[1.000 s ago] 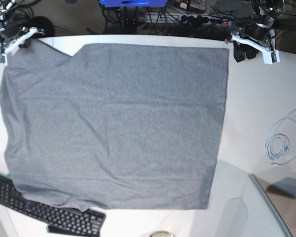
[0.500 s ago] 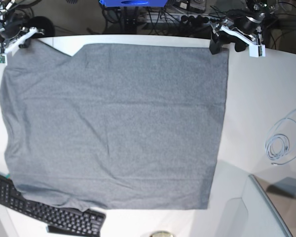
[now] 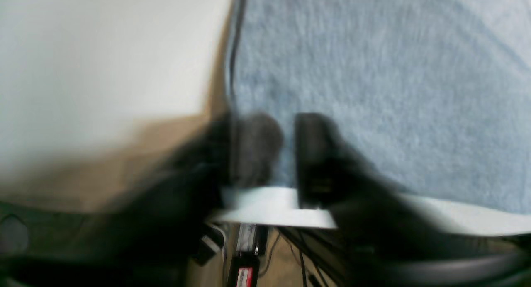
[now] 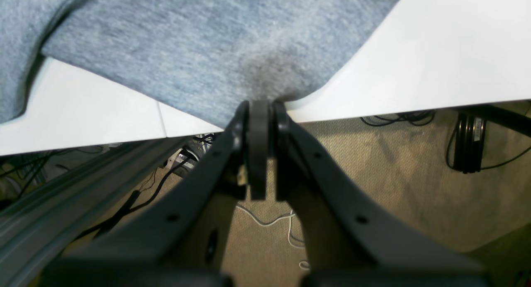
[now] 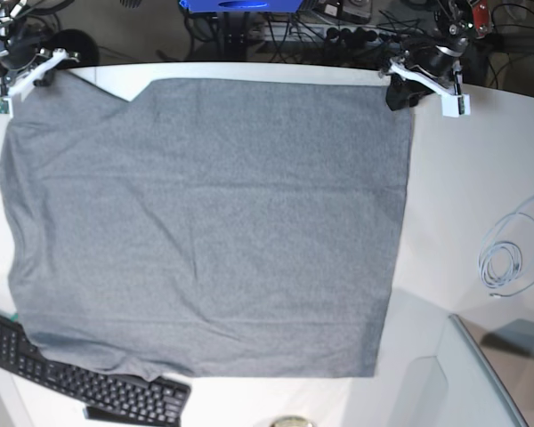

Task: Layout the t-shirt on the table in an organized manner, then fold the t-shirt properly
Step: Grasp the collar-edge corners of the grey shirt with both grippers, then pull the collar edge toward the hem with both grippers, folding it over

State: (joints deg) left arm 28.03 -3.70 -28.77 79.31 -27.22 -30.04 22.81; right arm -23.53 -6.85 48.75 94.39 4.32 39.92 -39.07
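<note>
Laying-out step, judging by the t-shirt [image 5: 205,222] spread flat across the table [image 5: 481,169]; right gripper [image 4: 260,108] clamped on one far corner; left gripper [image 5: 399,94] at the other, grip unclear through blur; next, probably an even two-corner pull

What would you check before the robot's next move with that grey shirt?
1. T-shirt spread flat on the table: ok.
2. Right claw pinching the shirt edge: ok, shut on cloth.
3. Left claw gripping its corner: cannot tell, view is blurred.
4. Left claw at the shirt's corner: ok.
5. Shirt clear of the keyboard: not ok, its hem overlaps it.
6. Cable away from the shirt: ok.
</note>
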